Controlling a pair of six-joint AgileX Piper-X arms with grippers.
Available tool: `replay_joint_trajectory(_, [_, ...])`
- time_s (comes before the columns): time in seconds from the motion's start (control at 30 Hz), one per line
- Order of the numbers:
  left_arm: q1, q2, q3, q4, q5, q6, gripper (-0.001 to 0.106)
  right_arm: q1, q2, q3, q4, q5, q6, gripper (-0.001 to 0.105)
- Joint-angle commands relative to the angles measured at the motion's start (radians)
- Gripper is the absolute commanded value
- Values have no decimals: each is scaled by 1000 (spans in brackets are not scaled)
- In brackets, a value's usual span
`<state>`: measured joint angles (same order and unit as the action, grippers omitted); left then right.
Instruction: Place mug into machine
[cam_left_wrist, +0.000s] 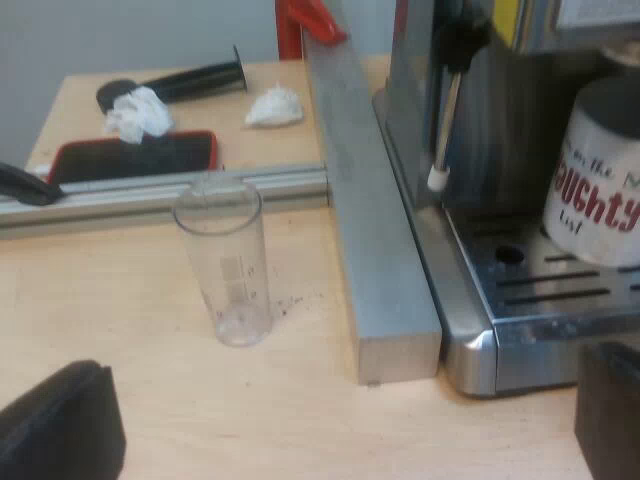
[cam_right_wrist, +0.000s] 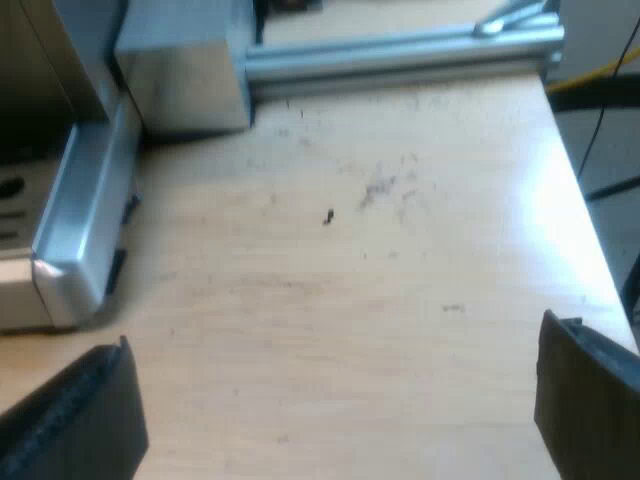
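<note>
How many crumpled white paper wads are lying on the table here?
2. One crumpled white paper wad lies between the long black handle and the red-edged dark mat; the other lies beside the grey metal beam. More may be hidden outside these views.

Light: soft, even indoor light over the pale bench (cam_left_wrist: 280, 410), no hard beams anywhere.
Glare: in the right wrist view the bench washes out bright toward its open edge.
Shine: espresso machine (cam_left_wrist: 470, 345) catching pale highlights along its steel tray rim.
Shadows: a faint one beside the measuring glass (cam_left_wrist: 228, 265), and a dim recess behind the mug (cam_left_wrist: 600, 190).
</note>
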<state>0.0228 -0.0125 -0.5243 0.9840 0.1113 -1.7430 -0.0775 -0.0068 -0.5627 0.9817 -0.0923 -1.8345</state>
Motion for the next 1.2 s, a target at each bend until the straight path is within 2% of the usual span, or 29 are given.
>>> replay_joint_trajectory(0.03, [-3,-135,18,-19,-11,-2,93,0,-44,25,-13,-9,-10,81])
replay_joint_trajectory(0.2, [-3,-135,38,-20,-9,-2,93,0,-44,67,-15,-9,-10,81])
replay_joint_trajectory(1.2, [-3,-135,38,-20,-3,-2,93,0,-44,68,-15,-9,-8,81])
